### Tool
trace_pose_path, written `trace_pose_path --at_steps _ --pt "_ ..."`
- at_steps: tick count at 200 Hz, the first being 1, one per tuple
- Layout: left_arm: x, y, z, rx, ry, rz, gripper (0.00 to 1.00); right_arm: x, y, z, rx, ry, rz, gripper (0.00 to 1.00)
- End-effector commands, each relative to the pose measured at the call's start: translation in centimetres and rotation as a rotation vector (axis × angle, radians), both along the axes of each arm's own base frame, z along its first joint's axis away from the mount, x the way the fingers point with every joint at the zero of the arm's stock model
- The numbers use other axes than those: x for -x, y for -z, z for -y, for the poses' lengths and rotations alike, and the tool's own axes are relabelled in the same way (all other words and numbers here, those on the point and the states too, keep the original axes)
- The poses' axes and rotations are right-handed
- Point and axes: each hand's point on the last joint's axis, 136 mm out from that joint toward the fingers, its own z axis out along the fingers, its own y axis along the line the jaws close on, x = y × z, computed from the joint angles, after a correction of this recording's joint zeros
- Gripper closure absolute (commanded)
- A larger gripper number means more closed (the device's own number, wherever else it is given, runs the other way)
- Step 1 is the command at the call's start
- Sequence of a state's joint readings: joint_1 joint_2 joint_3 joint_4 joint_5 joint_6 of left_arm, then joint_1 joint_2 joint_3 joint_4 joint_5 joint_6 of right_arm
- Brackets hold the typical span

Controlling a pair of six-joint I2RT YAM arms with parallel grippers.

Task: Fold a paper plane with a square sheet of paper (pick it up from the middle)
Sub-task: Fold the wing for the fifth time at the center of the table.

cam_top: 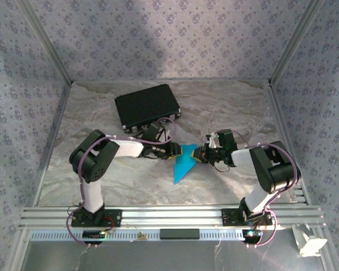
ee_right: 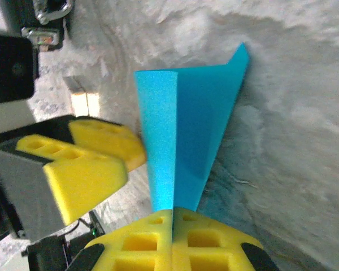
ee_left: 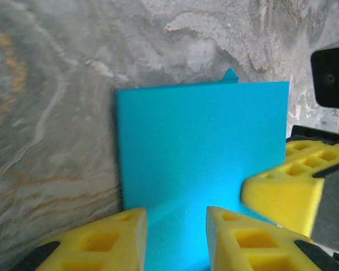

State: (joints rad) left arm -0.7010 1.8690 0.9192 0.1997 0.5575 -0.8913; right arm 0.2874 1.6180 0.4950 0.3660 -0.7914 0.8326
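At the middle of the desk (cam_top: 237, 107), in front of the black case (cam_top: 147, 106), the blue paper (cam_top: 185, 165) is seen between the two grippers, already worked well beyond a flat square. From above it reads as a narrow wedge, broad where the grippers meet and tapering to a point toward the near edge. In the right wrist view a lighter strip is shown running along its length, with a darker panel slanting off beside it (whether that strip is the centre ridge or one wing flap cannot be told). The right gripper (ee_right: 172, 213) is pressed together on the broad end of the paper, which is pinched between its yellow pads. The left gripper (ee_left: 175, 220) is spread: the paper passes through the gap between its fingers, but no grip is made by it. The pointed shape suggests that the nose folds and the long lengthwise fold are done, so the task is judged to be well past halfway. What appears to be left is the turning down and creasing of the wings, after which the finished plane would be released onto the desk.
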Motion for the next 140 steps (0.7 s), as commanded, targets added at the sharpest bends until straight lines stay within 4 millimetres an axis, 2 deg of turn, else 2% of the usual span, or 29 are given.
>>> trace_pose_path --at_steps 1,36,58,92,140 --pt "0.2 -2.2 -0.1 0.011 -0.019 0.036 0.68 0.4 0.7 0.9 0.033 0.088 -0.068 0.97" --pt "2.3 -1.4 1.2 0.003 0.023 -0.03 0.77 0.2 0.2 1.0 0.054 0.132 -0.063 0.97" --pt "3.3 0.1 1.8 -0.033 0.049 -0.058 0.81 0.3 0.1 0.8 0.028 0.145 -0.07 0.96" --pt "3.8 2.3 0.9 -0.111 0.035 -0.085 0.85 0.7 0.1 0.7 0.022 0.137 -0.07 0.95" --pt "4.3 3.7 0.5 -0.132 0.057 -0.098 0.88 0.9 -1.2 -0.3 -0.016 0.051 -0.011 0.86"
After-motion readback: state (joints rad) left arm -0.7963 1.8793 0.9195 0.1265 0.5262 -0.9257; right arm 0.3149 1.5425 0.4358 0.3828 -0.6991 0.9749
